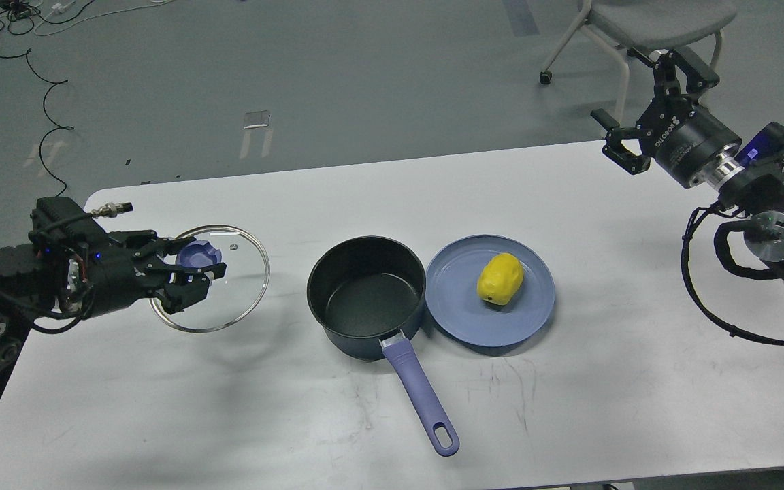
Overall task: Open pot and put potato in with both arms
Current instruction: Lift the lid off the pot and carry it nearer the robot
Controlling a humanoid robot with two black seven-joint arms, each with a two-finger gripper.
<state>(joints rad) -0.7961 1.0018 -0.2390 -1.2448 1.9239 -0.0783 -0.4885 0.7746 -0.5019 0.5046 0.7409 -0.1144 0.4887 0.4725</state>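
Note:
A dark pot (367, 294) with a purple handle stands open at the table's middle. My left gripper (196, 269) is shut on the purple knob of the glass lid (242, 282) and holds it above the table, left of the pot. A yellow potato (499, 278) lies on a blue plate (460, 320) right of the pot. My right gripper (647, 95) is open and empty, raised above the table's far right corner.
The white table (569, 408) runs to a front edge at the bottom. A grey chair (650, 20) stands behind the right gripper. Cables lie on the floor at the far left.

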